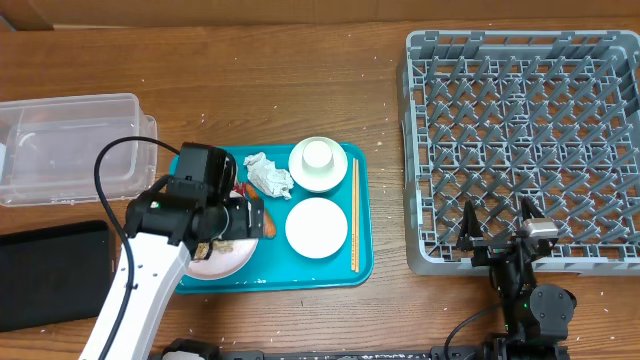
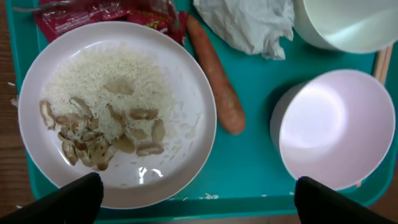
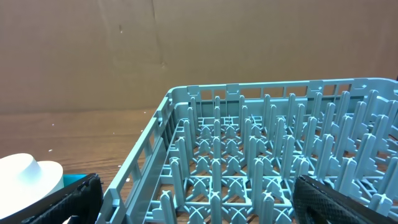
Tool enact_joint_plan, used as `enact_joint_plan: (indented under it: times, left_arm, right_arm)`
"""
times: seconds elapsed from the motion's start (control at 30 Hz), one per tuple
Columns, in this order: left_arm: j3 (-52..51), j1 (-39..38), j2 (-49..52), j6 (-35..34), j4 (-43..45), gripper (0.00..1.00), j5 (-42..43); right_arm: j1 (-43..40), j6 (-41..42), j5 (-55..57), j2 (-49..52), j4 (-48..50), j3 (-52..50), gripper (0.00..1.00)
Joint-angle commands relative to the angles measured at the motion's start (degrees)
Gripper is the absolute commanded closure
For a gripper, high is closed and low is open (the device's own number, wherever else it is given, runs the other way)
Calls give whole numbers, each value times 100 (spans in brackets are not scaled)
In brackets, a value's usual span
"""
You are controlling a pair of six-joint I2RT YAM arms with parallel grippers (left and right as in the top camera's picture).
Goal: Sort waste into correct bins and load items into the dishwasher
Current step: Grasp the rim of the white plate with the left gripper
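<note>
Left tool (image 2: 198,190) hangs over the rice plate (image 2: 186,155), jaws spread, empty. Carrot (image 2: 214,81) lies just beside the plate's right rim. Risk: you clamp the rim off-centre, the plate tips, and rice spills onto the tray (image 2: 255,162). Right tool (image 3: 199,202), jaws spread, sits well apart from the plate.

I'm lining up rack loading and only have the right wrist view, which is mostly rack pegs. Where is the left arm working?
Observer: The left gripper hangs open above a plate of rice on the teal tray.
Operator: Anything else there for the rack?
Observer: Two white bowls, the near bowl and the far bowl, plus chopsticks along the tray edge nearest the rack.
Operator: And waste?
Observer: A crumpled tissue, a carrot and a red wrapper lie beside the plate.
</note>
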Motion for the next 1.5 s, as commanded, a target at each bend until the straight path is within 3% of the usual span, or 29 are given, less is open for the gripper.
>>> enact_joint_plan:
  times: [0.0, 0.2, 0.33, 0.47, 0.7, 1.0, 1.47]
  left_arm:
    - [-66, -37, 140, -791, 72, 0, 140]
    - [-96, -44, 651, -1058, 11, 0, 446]
    - [-96, -125, 1237, -1196, -35, 11, 623]
    - [-96, -363, 1705, -1228, -52, 12, 393]
    - [-96, -516, 2212, -1720, -243, 28, -356]
    - [-94, -518, 2767, -1537, 164, 35, -372]
    - [-96, -533, 2806, -1329, 765, 49, -684]
  right_arm:
    - [22, 39, 55, -57, 24, -59, 0]
    - [22, 39, 55, -57, 24, -59, 0]
    - [22, 39, 55, -57, 24, -59, 0]
    - [22, 39, 57, -57, 24, -59, 0]
    - [22, 39, 55, -57, 24, -59, 0]
    - [22, 39, 55, -57, 24, -59, 0]
    - [22, 39, 55, -57, 24, -59, 0]
